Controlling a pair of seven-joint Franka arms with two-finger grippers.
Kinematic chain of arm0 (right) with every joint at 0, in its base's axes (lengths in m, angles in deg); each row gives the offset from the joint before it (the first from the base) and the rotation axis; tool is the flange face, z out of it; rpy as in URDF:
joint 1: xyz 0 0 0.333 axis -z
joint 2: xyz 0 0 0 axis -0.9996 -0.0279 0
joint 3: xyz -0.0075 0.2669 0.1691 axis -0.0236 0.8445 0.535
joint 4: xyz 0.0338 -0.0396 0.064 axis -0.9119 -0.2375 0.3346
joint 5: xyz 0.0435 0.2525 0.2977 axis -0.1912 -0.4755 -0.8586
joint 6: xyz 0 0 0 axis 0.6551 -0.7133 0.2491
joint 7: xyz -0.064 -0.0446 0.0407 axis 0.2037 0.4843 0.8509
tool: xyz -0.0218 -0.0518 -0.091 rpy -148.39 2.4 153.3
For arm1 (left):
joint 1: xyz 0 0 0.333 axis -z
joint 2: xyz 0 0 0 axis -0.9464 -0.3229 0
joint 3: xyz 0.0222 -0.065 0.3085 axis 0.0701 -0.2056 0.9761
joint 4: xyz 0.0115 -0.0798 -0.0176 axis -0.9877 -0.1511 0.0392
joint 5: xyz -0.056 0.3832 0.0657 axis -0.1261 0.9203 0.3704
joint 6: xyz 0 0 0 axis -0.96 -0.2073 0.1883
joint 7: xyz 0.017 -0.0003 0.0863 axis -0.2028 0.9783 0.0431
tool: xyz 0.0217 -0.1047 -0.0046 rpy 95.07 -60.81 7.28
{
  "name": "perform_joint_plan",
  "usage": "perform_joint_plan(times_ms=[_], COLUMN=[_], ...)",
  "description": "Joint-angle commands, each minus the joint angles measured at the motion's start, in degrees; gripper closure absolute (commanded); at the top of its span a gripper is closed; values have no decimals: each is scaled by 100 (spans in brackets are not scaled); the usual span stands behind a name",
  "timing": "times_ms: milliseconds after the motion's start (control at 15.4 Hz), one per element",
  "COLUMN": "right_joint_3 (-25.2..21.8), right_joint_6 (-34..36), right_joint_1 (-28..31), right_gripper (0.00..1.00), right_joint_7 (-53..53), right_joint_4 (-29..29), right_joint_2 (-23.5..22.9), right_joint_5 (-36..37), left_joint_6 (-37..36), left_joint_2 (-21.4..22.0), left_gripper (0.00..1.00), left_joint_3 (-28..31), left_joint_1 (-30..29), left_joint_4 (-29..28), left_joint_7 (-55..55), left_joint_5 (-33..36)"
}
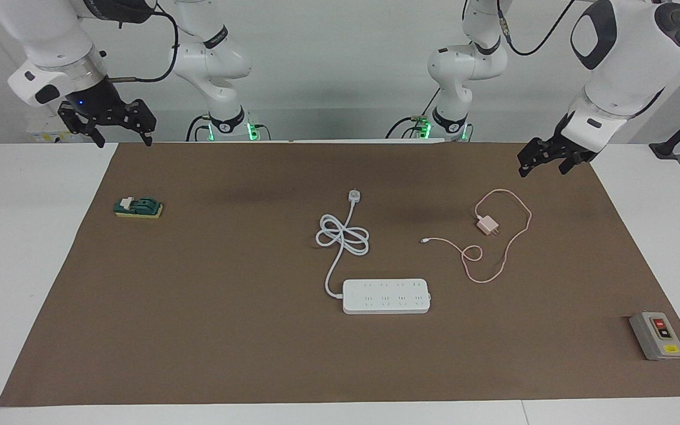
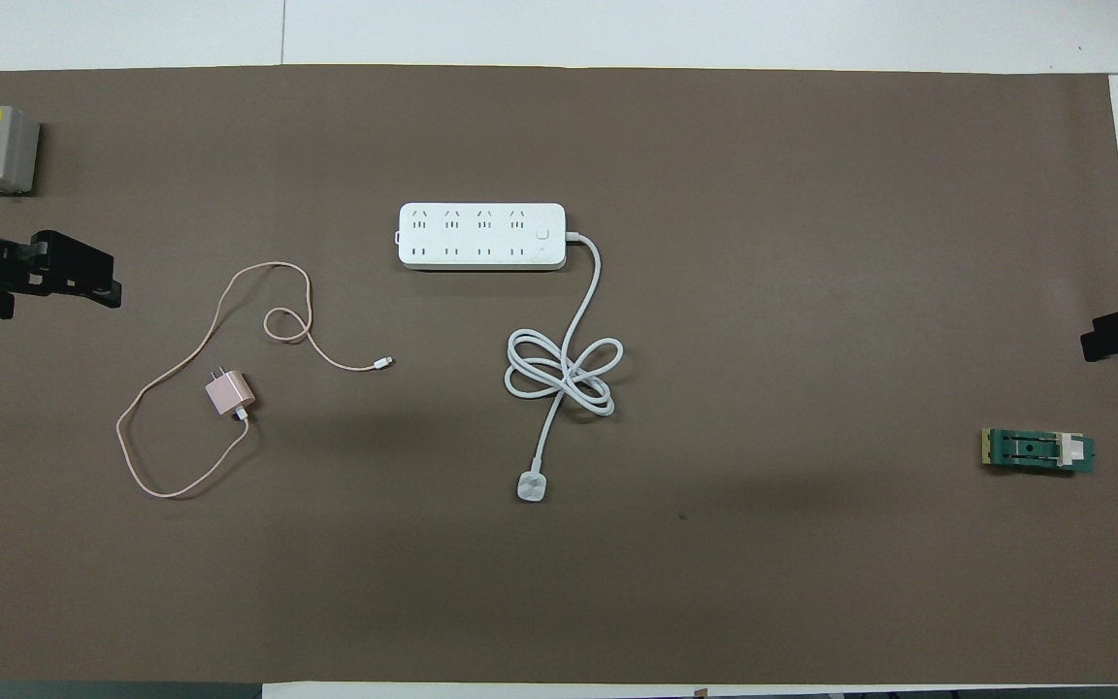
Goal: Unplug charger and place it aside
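Observation:
The pale pink charger [image 1: 487, 225] lies loose on the brown mat, apart from the white power strip [image 1: 386, 296], nearer to the robots than it and toward the left arm's end. Its thin pink cable [image 1: 517, 236] loops around it. In the overhead view the charger [image 2: 229, 394] rests with its prongs bare, and none of the strip's [image 2: 481, 236] sockets has anything in it. My left gripper [image 1: 542, 171] hangs open and empty above the mat's edge near the charger; it also shows in the overhead view [image 2: 115, 282]. My right gripper [image 1: 126, 141] hangs open and empty at the right arm's end.
The strip's thick white cord [image 1: 343, 236] lies coiled between the strip and the robots, ending in its plug [image 1: 355, 195]. A grey box with a red switch and a yellow label [image 1: 657, 335] sits at the left arm's end. A small green block [image 1: 138, 207] lies at the right arm's end.

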Motion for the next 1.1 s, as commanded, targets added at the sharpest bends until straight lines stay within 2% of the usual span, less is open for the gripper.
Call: perform_joint_plan(times_ms=[0,390,1040], right_joint_3=[106,107,107], right_joint_6=[-106,-115,-203], right_joint_1=[88,80,80], right_gripper=[0,0,0], right_joint_7=[-96,-96,-96], right_joint_4=[-187,-187,-257], right_joint_2=[152,152,152], right_joint_5=[83,74,74], left_joint_6=[136,172,155], left_joint_2=[-177,17,8], left_gripper=[0,0,0], left_joint_3=[-9,-36,-45], left_joint_1=[53,97,105], left_joint_4=[266,-173,-156], left_joint_7=[74,179,153], left_joint_5=[296,377,368])
